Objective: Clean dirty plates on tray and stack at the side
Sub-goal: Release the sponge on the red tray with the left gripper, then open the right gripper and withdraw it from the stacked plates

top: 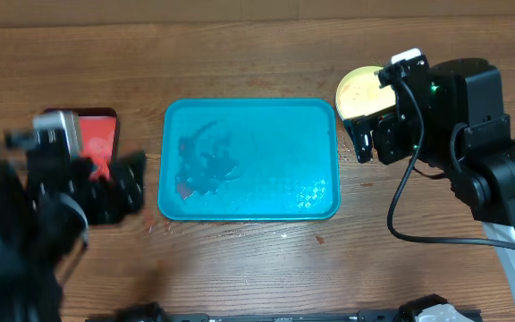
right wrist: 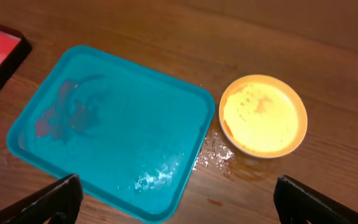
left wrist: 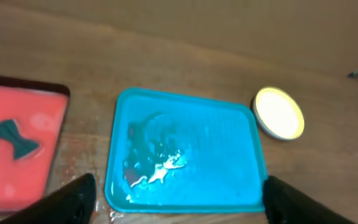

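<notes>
Teal plastic makes up the tray (top: 280,134), a rectangle with rounded corners and a raised rim, lying flat in the middle of the wood-grained surface (top: 240,268). Dark red-brown smears (top: 199,161) mark its left half, and wet glints sit toward the near right corner; no plate lies on it.

A round yellow-green plate (right wrist: 263,115) rests on the wood just off the tray's far right corner, apart from the rim, with faint brownish specks on its face. A paler edge shows around it; whether other plates lie beneath I cannot tell. Small droplets (right wrist: 217,149) speckle the wood between plate and tray.

At the left stands a smaller red tray (left wrist: 17,177) with a dark rim, well apart from the teal one, holding a dark bow-tie-shaped piece (left wrist: 11,138).

The left hand (left wrist: 179,196) hangs over the smaller red tray, its fingers spread wide with nothing between them. The right hand (right wrist: 178,190) hovers above the gap between tray and plate, fingers likewise wide apart and empty. Bare wood runs along the near side and behind the tray.
</notes>
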